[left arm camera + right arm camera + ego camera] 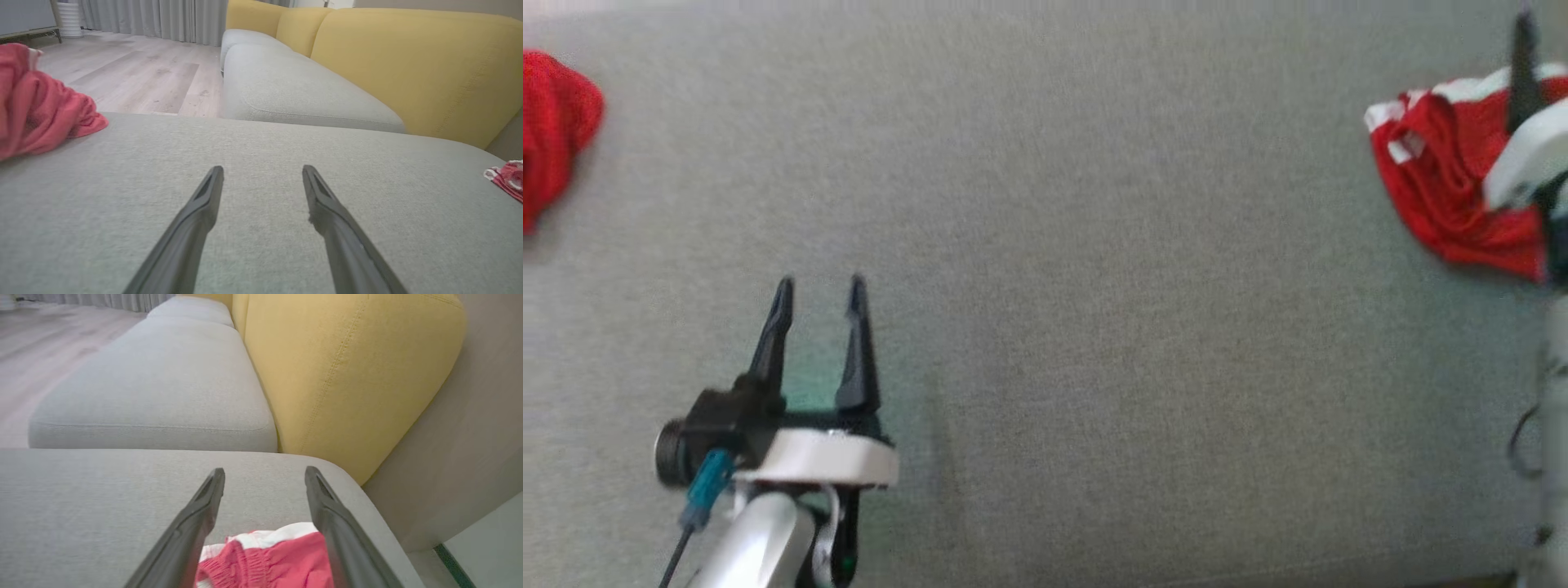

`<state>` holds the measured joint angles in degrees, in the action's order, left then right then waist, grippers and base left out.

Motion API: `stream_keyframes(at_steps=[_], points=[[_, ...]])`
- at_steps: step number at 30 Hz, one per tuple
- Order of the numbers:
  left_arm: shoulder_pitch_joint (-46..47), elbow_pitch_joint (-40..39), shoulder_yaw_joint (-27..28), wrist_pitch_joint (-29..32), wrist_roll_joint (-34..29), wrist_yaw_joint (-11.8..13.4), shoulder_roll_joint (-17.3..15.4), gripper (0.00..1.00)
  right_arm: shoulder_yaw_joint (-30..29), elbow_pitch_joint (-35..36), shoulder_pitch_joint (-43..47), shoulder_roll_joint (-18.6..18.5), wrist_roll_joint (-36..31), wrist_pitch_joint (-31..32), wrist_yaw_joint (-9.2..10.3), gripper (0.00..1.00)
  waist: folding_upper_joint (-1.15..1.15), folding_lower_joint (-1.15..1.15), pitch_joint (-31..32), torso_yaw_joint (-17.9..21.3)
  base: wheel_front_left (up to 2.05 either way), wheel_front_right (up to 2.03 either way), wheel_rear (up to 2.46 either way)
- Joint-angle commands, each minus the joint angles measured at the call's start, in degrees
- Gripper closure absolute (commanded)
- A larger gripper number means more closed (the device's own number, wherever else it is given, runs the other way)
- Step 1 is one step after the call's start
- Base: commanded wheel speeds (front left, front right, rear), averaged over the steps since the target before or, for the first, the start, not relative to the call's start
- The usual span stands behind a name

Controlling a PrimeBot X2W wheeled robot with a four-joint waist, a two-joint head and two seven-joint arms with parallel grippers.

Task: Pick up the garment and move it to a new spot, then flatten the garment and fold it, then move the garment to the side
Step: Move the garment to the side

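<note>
The garment, red with white trim, lies crumpled at the far right of the grey seat cushion. My right gripper hangs just above it, open. The red cloth and its white band show low between the two fingers, and neither finger pinches them. In the head view one dark finger of that gripper rises over the garment. My left gripper stands open over bare cushion at the lower left, nothing between its fingers. From the left wrist view, that gripper points across the cushion, the garment's edge far to the right.
A second red and white cloth is bunched at the cushion's far left. Yellow backrests rise behind the seat. Another grey seat cushion lies beyond, wooden floor past it. The cushion's rounded corner drops off near the garment.
</note>
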<state>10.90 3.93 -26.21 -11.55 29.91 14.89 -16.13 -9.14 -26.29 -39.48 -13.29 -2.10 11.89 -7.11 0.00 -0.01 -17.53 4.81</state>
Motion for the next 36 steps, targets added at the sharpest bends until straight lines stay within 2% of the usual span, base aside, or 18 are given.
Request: stream_keyframes(at_steps=[1, 9, 14, 22, 26, 36], points=[[-0.78, -0.68, 2.6, -0.72, 0.38, 0.28, -0.97, 0.0, 1.48, 2.49, 1.76, 1.09, -0.5, -1.52, -0.37, 0.0, 0.0, 0.01, 3.91, -1.11, 0.0, 0.0, 0.0], [-6.28, 2.63, 4.39, -1.69, 2.64, 0.62, -1.49, 0.0, 6.87, 5.63, 14.43, 7.15, 0.25, -8.96, -0.37, 0.0, 0.0, 0.01, 13.27, -3.41, 0.0, 0.0, 0.0], [-10.43, 3.33, 4.29, -1.67, 3.4, 0.86, -2.15, 0.0, 8.9, 8.31, 23.18, 9.71, 1.24, -10.76, -0.37, 0.0, 0.0, 0.01, 17.49, -4.41, 0.0, 0.0, 0.0], [-14.18, 2.58, 3.91, -1.07, 4.13, 1.15, -2.92, 0.0, 11.09, 14.34, 32.68, 10.37, 3.83, -11.4, -0.37, 0.0, 0.0, 0.01, 19.61, -6.04, 0.0, 0.0, 0.0], [-14.78, 2.45, 3.45, -0.83, 4.54, 1.18, -2.46, 0.0, 12.26, 17.4, 37.16, 10.39, 7.4, -12.29, -0.37, 0.0, 0.0, 0.01, 20.14, -6.73, 0.0, 0.0, 0.0], [-14.12, 2.61, 2.02, -0.07, 4.36, 1.1, -1.93, 0.0, 13.33, 20.55, 42.6, 10.4, 8.95, -15.07, -0.37, 0.0, 0.0, 0.01, 20.63, -7.34, 0.0, 0.0, 0.0]])
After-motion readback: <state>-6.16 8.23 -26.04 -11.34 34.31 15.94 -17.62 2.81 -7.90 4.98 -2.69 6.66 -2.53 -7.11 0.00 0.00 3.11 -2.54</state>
